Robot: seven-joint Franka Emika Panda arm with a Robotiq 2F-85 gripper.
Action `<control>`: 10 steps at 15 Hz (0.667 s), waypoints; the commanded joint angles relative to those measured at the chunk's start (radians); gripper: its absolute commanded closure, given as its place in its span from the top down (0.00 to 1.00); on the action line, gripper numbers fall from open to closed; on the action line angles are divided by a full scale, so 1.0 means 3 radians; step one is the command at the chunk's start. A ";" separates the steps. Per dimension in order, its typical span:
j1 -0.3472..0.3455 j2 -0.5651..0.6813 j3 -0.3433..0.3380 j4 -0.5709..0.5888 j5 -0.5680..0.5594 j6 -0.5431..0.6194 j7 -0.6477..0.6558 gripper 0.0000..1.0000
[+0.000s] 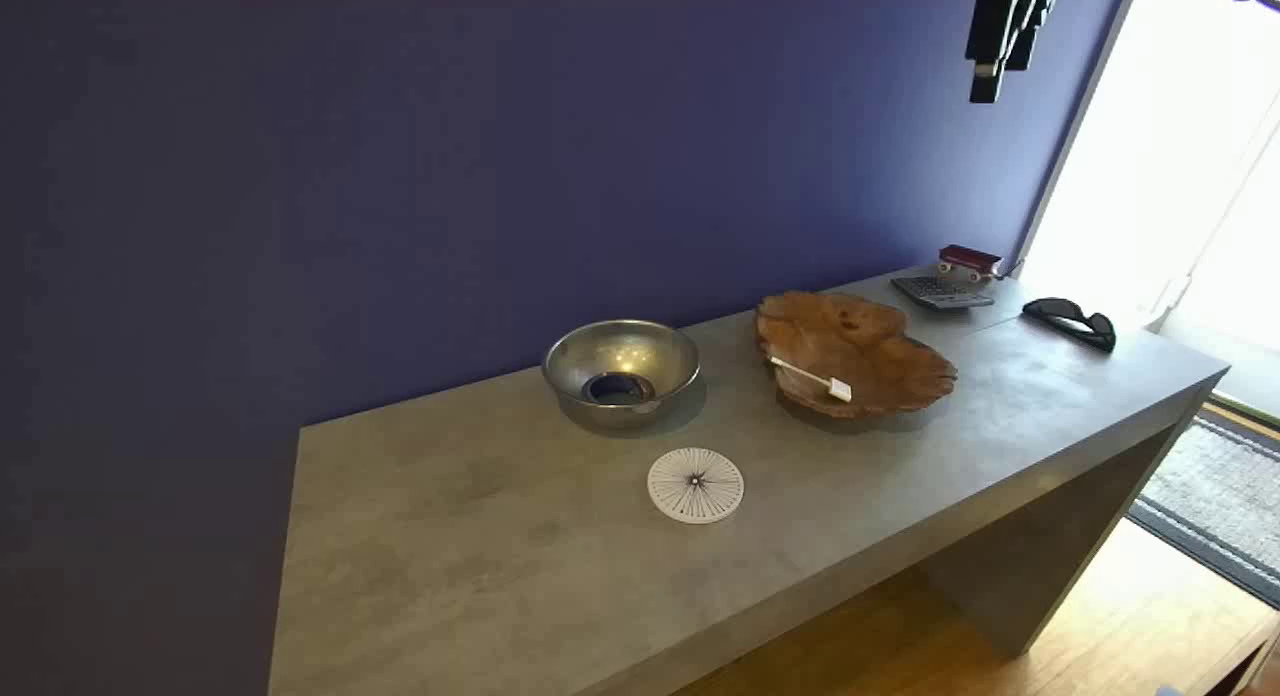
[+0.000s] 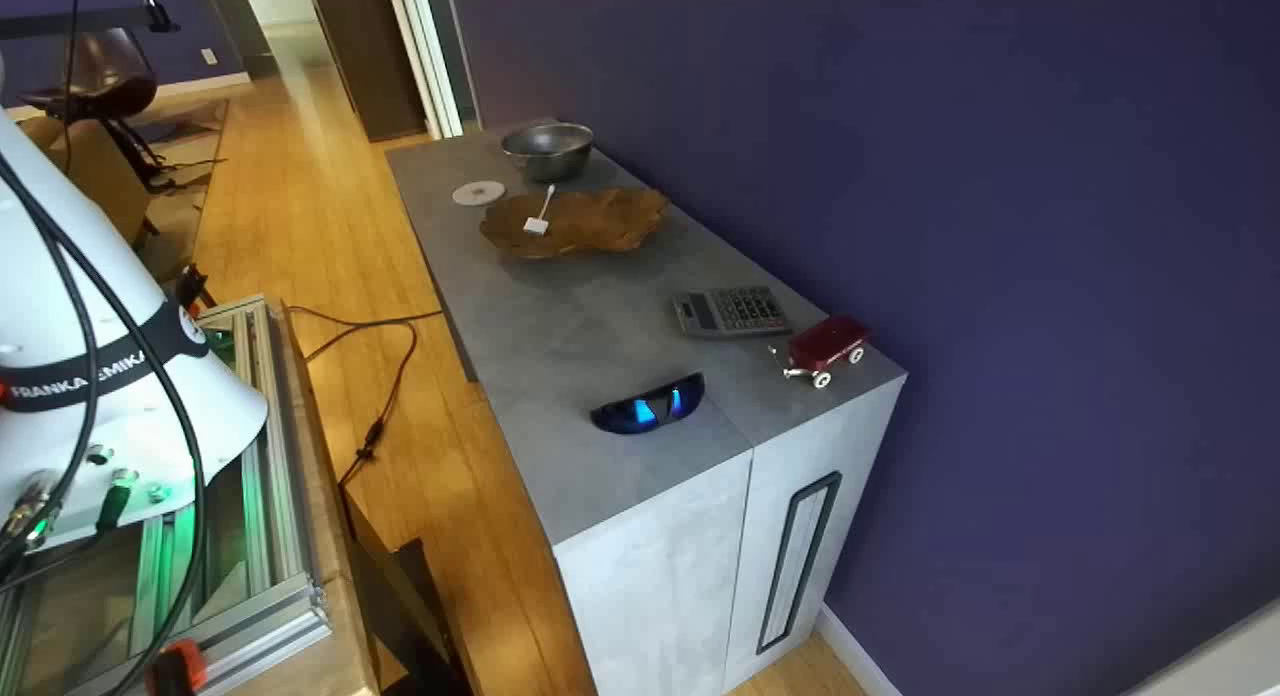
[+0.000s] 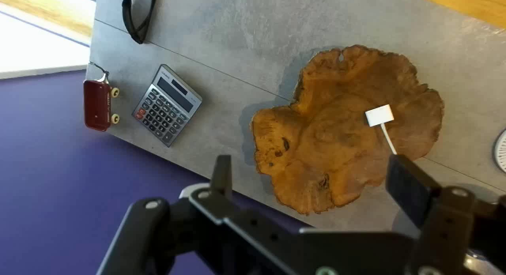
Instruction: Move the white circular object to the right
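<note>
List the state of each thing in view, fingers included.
white disc, flat on the counter, pattern up, not held
metal bowl, upright
wooden bowl, upright, occupied
white adapter, lying in wooden bowl
calculator, face up
red wagon, standing upright
sunglasses, on counter; folded or not, unclear
fingers, apart, holding nothing

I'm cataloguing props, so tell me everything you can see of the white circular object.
The white circular object is a thin, flat disc with dark lines, printed or cut, radiating from a small pale dot at its centre. The material, perhaps plastic or card, can't be told. It lies flat on the grey tabletop, near the metal bowl and the wooden bowl but apart from both. Only the tabletop touches it; the wrist view cuts it off at the right edge.
</note>
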 commanded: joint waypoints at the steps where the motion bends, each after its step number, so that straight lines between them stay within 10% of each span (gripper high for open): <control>1: 0.0112 0.0010 -0.0103 0.0010 -0.0020 -0.0014 0.0018 1.00; 10: 0.0802 0.0283 0.0196 0.0073 0.0366 0.0673 -0.0484 1.00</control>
